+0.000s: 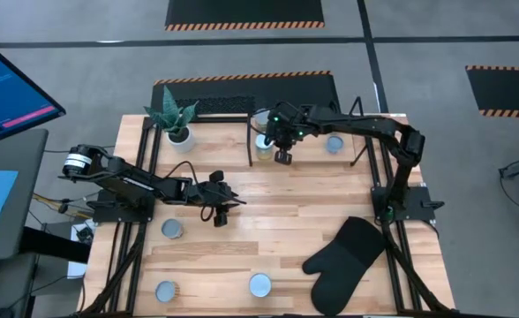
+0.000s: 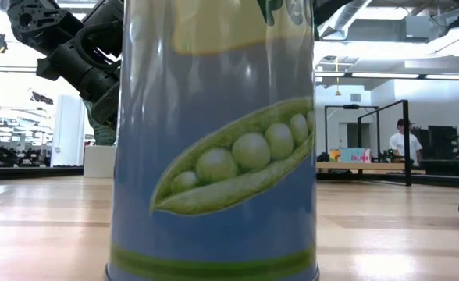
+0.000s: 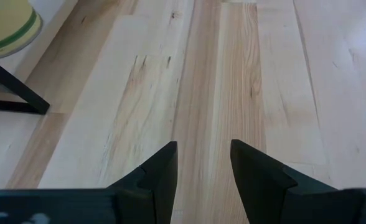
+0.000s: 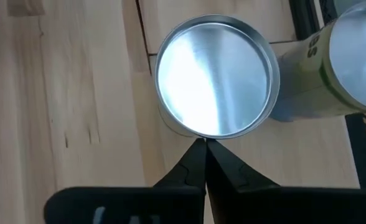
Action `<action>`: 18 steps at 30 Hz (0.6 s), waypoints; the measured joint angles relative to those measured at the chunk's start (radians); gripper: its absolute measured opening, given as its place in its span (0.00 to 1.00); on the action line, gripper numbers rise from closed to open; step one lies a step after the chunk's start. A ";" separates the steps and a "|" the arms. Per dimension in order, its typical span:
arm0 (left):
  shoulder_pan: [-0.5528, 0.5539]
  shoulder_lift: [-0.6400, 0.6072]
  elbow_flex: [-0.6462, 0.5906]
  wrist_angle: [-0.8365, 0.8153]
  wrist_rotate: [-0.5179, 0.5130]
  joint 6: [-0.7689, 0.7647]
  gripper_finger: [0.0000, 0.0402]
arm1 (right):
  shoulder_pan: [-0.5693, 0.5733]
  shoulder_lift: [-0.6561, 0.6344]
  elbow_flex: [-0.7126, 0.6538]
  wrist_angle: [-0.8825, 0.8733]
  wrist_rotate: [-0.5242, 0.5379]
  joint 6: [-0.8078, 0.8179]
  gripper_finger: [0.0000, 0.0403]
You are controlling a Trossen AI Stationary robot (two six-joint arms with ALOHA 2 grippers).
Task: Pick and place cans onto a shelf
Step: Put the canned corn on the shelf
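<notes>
Several cans show in the high view. One can stands at the shelf, another stands farther right in it, and three stand on the table's near half. My right gripper is shut just beside the first can, whose silver top shows at the upper middle of the right wrist view. My left gripper is open and empty over bare wood at mid-table. A pea-labelled can fills the low view. My right gripper has its shut fingertips at the near edge of the can's top rim, coming from above. I cannot tell whether they touch the rim. The can stands upright.
A white plant pot stands at the shelf's left end. A black oven mitt lies at the near right. A second can stands close beside the first. A yellowish can and a black shelf bar show ahead of my left gripper.
</notes>
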 joint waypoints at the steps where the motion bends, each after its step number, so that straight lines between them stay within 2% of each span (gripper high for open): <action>1: 0.000 0.000 0.000 0.000 0.000 0.000 0.35 | 0.000 0.000 0.000 0.002 0.000 -0.001 0.06; 7: 0.000 0.000 0.000 0.000 0.000 0.000 0.35 | -0.002 0.000 0.000 0.046 0.000 -0.004 0.07; 13: 0.000 0.000 0.000 0.000 0.000 -0.007 0.35 | -0.002 0.000 0.000 0.004 0.020 0.002 0.06; 18: 0.000 0.000 0.000 0.000 0.000 -0.007 0.35 | 0.009 0.000 0.000 -0.045 -0.043 0.011 0.06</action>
